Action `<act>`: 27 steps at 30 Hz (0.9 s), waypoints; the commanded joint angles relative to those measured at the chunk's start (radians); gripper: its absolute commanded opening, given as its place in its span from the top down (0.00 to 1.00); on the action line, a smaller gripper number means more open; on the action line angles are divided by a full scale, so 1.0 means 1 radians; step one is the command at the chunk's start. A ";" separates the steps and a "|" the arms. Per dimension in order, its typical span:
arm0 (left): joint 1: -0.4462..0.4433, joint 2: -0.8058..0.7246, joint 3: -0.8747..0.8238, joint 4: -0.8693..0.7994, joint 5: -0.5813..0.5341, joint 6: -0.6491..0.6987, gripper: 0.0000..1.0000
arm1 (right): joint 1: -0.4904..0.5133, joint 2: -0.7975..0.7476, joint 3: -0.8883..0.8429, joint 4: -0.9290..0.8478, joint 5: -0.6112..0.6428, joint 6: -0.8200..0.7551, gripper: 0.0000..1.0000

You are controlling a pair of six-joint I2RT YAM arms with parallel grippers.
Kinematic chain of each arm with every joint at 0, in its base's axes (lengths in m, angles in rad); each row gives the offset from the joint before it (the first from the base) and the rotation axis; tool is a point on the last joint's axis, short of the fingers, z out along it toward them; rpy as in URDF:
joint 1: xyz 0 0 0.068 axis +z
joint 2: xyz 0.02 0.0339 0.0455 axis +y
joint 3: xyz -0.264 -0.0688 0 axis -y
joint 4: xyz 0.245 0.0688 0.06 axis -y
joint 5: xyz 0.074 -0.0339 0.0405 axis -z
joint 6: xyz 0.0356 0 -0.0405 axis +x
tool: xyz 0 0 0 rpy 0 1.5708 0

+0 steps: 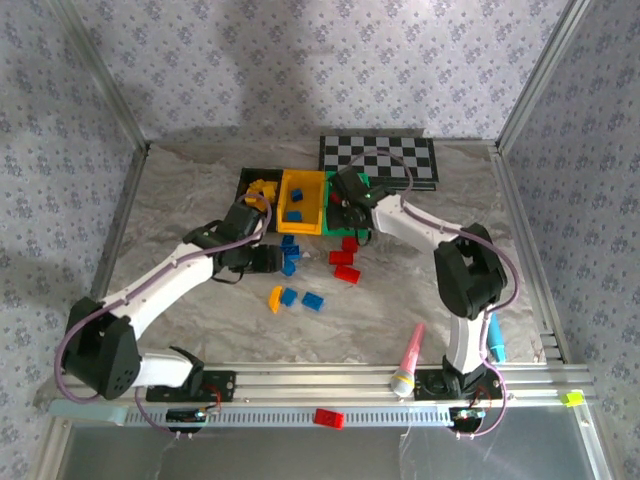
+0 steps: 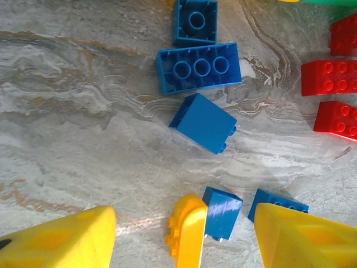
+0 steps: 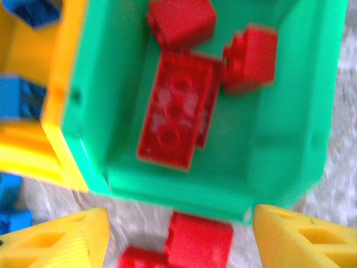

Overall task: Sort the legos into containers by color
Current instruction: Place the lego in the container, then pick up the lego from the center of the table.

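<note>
Blurred throughout the right wrist view: red legos [image 3: 175,114] in the green container [image 3: 290,111], studs unreadable. Cut off at its left edge: blue legos [image 3: 17,97]. Top view: green container mostly hidden behind right gripper [image 1: 343,200]. Clipped at right edge of left wrist view: three red legos [image 2: 332,78].

The legos [image 2: 203,123] are showing as hard, glossy plastic with smooth sides. The surface [image 2: 83,128] is looking like polished, veined marble. The green bin [image 3: 290,111] is gleaming as smooth plastic. The frame rail [image 1: 300,390] is appearing as matt, ridged metal.
</note>
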 commanded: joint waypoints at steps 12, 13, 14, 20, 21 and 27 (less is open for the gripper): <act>-0.140 0.227 0.185 0.067 0.049 0.002 0.34 | 0.054 -0.552 -0.555 0.024 0.143 0.165 0.28; -0.151 0.239 0.192 0.069 0.048 0.001 0.34 | 0.051 -0.582 -0.591 0.019 0.151 0.169 0.28; -0.159 0.250 0.197 0.070 0.046 0.000 0.34 | 0.046 -0.603 -0.614 0.017 0.155 0.198 0.27; -0.211 0.326 0.258 0.053 0.054 0.002 0.34 | 0.015 -0.689 -0.711 0.007 0.148 0.236 0.27; -0.222 0.341 0.271 0.049 0.054 0.005 0.34 | 0.011 -0.692 -0.716 0.010 0.140 0.237 0.27; -0.258 0.416 0.326 0.021 0.039 -0.003 0.34 | 0.033 -0.653 -0.731 0.111 0.020 0.235 0.26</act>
